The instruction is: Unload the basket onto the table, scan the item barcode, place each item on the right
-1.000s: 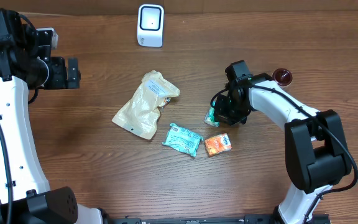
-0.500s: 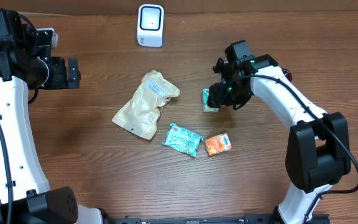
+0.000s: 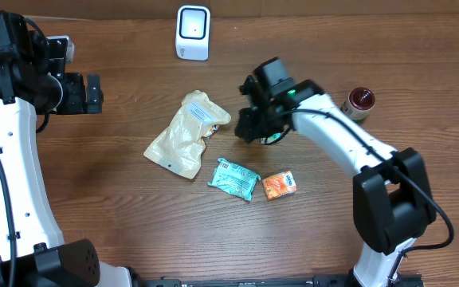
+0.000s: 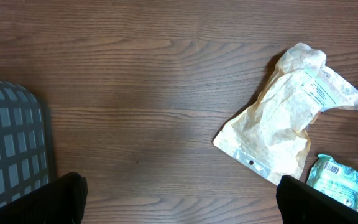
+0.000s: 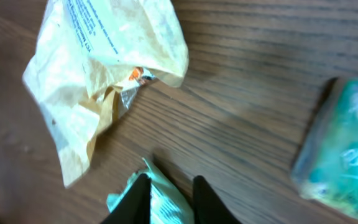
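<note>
My right gripper (image 5: 171, 198) is nearly shut and empty above the table; the crinkled end of a teal packet shows beyond the two dark fingers. From overhead the right gripper (image 3: 252, 126) hangs over the table's middle, just right of the beige pouch (image 3: 188, 134), and hides most of a small green packet. A white barcode scanner (image 3: 193, 32) stands at the table's far edge. My left gripper (image 4: 179, 205) stands wide open over bare wood at the far left, holding nothing.
A teal packet (image 3: 234, 177) and an orange packet (image 3: 280, 185) lie near the front of the middle. A red-lidded jar (image 3: 360, 101) stands to the right. A grey basket (image 4: 11, 149) sits at the left edge of the left wrist view.
The right arm has swung left and towards the far edge, leaving the green packet on the table. The left arm has not moved.
</note>
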